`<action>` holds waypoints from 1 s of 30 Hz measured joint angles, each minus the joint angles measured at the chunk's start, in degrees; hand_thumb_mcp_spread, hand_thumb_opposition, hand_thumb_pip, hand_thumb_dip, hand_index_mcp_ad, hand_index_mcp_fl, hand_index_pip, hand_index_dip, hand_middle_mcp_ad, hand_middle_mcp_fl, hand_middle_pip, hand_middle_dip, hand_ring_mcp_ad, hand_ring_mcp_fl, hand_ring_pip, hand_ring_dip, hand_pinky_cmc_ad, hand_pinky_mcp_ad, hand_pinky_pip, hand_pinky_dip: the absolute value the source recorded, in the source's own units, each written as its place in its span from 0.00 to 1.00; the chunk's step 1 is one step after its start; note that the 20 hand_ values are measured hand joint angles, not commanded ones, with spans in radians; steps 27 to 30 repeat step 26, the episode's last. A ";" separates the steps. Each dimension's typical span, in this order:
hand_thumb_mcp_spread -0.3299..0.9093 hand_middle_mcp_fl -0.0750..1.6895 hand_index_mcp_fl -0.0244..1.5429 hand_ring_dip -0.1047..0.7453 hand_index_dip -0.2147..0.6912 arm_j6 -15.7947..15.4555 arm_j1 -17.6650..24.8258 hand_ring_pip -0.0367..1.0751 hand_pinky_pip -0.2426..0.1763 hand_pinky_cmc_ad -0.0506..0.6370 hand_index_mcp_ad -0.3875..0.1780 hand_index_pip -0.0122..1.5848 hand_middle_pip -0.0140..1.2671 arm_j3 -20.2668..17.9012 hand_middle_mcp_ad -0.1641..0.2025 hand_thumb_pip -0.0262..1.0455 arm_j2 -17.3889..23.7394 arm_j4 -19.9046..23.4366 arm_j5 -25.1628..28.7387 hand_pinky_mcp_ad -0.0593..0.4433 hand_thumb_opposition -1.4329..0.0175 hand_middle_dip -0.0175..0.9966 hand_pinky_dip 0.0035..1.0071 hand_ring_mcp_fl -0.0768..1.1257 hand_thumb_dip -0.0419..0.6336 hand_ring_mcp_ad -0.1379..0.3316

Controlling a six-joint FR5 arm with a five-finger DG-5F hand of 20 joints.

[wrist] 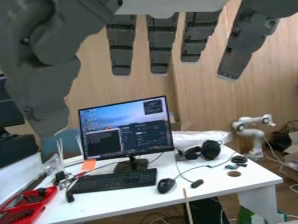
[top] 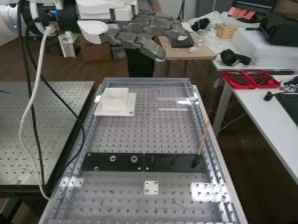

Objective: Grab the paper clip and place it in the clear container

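From my end, the hand (top: 140, 36) is high above the far end of the bench (top: 126, 137), touching nothing. It is open: the wrist view gives me straight fingers (wrist: 161, 45) spread apart, with the thumb (wrist: 50, 95) well off to one side, and nothing in their hold.

The paper clip is too small for me to place with confidence on the perforated surface below the hand. I make out a pale square holder (top: 114, 104) there, lower than the hand and a little toward the high camera; whether it is the clear container, I cannot tell. Farther from the hand, a black strip (top: 116, 161) crosses the bench, and a thin wooden stick (top: 203, 135) leans at its end. A small white plate (top: 151, 187) lies past that strip.

Out beyond the fingertips I see a white desk with red trays (top: 249, 79), a monitor (wrist: 126, 127), a keyboard (wrist: 113, 181) and a mouse (wrist: 166, 185).
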 joint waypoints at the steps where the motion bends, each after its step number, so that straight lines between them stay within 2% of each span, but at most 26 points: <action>1: 0.46 0.11 0.14 0.24 0.33 -0.14 -0.05 0.12 0.39 0.55 0.42 0.13 0.10 0.11 0.59 0.57 -0.08 -0.12 -0.10 0.68 0.52 0.22 0.51 0.06 0.36 0.51; 13: 0.46 0.11 0.13 0.24 0.35 -0.74 -0.23 0.12 0.39 0.57 0.42 0.12 0.10 0.41 0.59 0.57 0.13 -0.46 -0.61 0.68 0.52 0.22 0.51 0.06 0.36 0.51; 30: 0.46 0.11 0.13 0.24 0.35 0.50 -0.13 0.12 0.39 0.57 0.42 0.12 0.10 -0.97 0.59 0.57 1.45 0.79 0.54 0.68 0.52 0.22 0.51 0.06 0.36 0.51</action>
